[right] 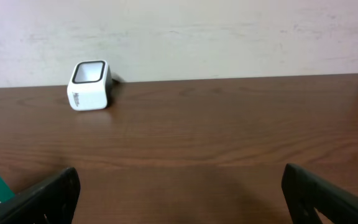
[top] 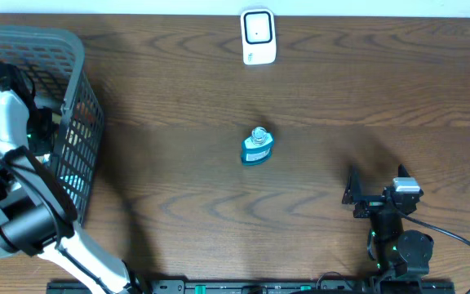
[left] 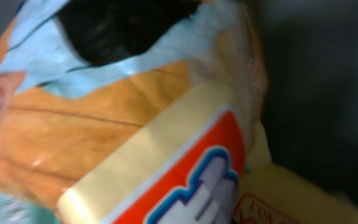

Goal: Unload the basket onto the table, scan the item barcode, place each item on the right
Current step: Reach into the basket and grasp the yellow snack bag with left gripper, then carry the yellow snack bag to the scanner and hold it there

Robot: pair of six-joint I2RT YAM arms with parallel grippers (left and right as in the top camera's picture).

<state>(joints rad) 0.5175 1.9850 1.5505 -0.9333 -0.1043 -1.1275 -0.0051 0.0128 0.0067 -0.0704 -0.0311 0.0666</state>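
The left hand (top: 41, 129) is reaching down inside the grey basket (top: 70, 51) at the left end of the worktop (top: 170, 90). Its own fingers are not showing in any view, so whether it is gripping anything cannot be told. The left wrist camera is filling with a blurred packet (left: 135, 137), tan and pale blue with a cream panel and a red label, lying very close to the lens. The overhead view is showing little of it, mostly the arm over the basket and a teal glint through the mesh wall. The right hand (top: 356, 194) is sitting at the near right of the worktop, its 2 fingers (right: 48, 196) spread wide and holding nothing. The white scanner (top: 259, 37) is sitting at the far edge, well apart from both hands. A teal bottle (top: 257, 148) is sitting mid-worktop, between the scanner and the right hand. The right wrist view is catching the bottle's edge and a white printed label.
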